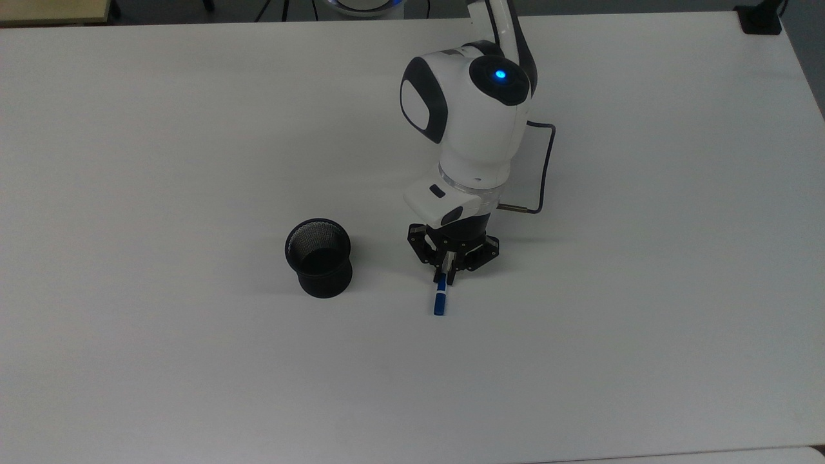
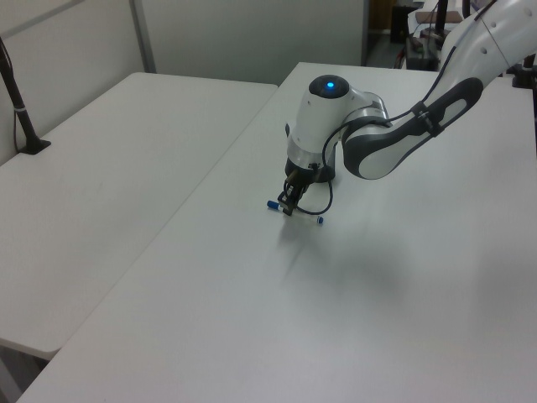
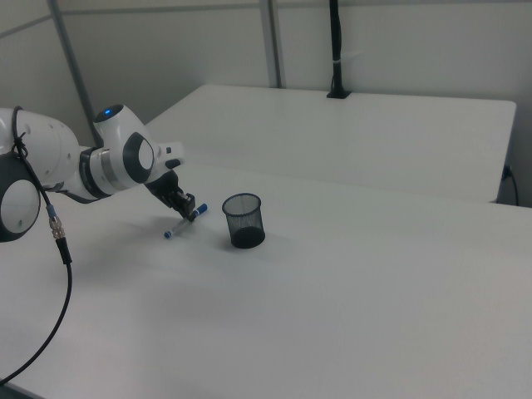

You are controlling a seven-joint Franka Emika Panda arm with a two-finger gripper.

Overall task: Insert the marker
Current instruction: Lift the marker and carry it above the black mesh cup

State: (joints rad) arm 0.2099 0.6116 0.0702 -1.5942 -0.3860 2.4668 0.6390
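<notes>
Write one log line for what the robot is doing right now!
phase: grasp | end effector: shut on marker | marker: lying on table, not lifted | cup: upright, empty, at the top view's left of the marker | inserted: no

The gripper (image 1: 445,278) has its fingers pinched on the marker (image 1: 440,300), apparently lying on the white table (image 1: 161,129) (blue cap toward six o'clock). The black mesh cup (image 1: 318,258) stands at nine o'clock.
</notes>
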